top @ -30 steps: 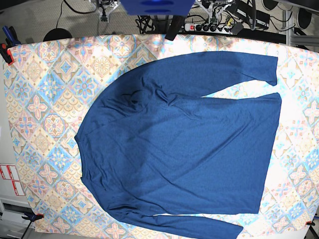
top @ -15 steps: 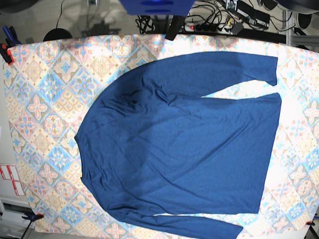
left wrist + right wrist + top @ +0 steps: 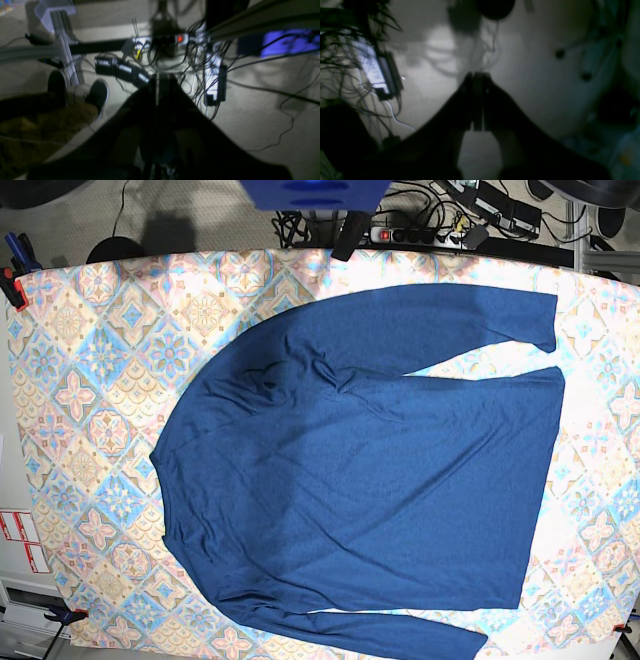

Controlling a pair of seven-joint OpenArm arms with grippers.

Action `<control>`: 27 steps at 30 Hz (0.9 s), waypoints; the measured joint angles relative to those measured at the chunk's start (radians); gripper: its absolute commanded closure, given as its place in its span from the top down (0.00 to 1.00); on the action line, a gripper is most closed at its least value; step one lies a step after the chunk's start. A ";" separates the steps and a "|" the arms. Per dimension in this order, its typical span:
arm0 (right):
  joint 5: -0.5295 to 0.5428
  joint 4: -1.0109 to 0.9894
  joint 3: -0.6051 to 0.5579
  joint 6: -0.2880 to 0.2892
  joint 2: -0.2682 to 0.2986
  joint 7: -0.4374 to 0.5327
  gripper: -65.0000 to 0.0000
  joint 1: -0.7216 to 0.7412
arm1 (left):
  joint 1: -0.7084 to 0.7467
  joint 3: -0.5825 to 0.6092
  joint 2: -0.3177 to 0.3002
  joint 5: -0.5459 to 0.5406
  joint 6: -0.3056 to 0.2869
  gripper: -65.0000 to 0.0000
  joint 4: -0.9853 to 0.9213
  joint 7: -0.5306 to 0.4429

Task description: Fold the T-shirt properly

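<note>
Nothing on the bench (image 3: 90, 340) had moved since the earlier frames: we saw the T-shirt (image 3: 370, 480) spread flat, sleeves out. Soft and light, it looked easiest pinched at a sleeve cuff. Beyond it, left claw (image 3: 158, 80) and right claw (image 3: 477, 77) hung closed, empty, over the floor.

The shirt's (image 3: 370, 480) lower sleeve runs off the base view's edge at 6 o'clock. Both wrist views are dark and blurred. The left gripper (image 3: 158, 77) hides the floor behind it, and cables (image 3: 200, 57) at 12 o'clock smear together. The right gripper (image 3: 477, 75) is only a silhouette.
</note>
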 measured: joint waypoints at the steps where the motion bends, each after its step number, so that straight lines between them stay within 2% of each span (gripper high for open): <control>1: -0.001 0.047 0.000 0.000 -0.002 -0.001 0.00 -0.018 | 0.016 0.000 0.000 0.001 0.002 0.00 0.039 0.002; 3: 0.000 0.148 0.000 0.002 -0.001 -0.010 0.00 -0.045 | 0.042 -0.004 -0.001 0.000 0.004 0.00 0.119 0.005; 10: 0.002 0.515 0.017 0.000 0.003 -0.233 0.00 -0.095 | 0.101 -0.115 0.005 -0.003 0.006 0.00 0.341 0.014; 13: 0.003 0.616 0.013 0.004 0.002 -0.306 0.00 -0.082 | 0.094 -0.154 0.008 -0.072 -0.005 0.00 0.391 0.001; 16: 0.002 0.638 0.005 -0.005 0.003 -0.377 0.00 -0.027 | 0.063 -0.199 0.002 -0.172 0.004 0.01 0.398 0.017; 18: -0.001 0.641 -0.031 -0.010 0.010 -0.394 0.00 0.020 | 0.029 -0.232 0.000 -0.219 0.006 0.06 0.399 0.069; 19: 0.002 0.643 -0.054 0.007 0.021 -0.407 0.00 0.039 | 0.007 -0.253 0.002 -0.241 -0.003 0.08 0.399 0.103; 24: 0.003 0.649 -0.168 0.003 0.071 -0.425 0.00 0.055 | -0.048 -0.334 0.000 -0.383 0.000 0.11 0.403 0.151; 27: 0.003 0.648 -0.220 -0.003 0.078 -0.427 0.00 0.095 | -0.081 -0.376 0.003 -0.459 0.002 0.12 0.395 0.168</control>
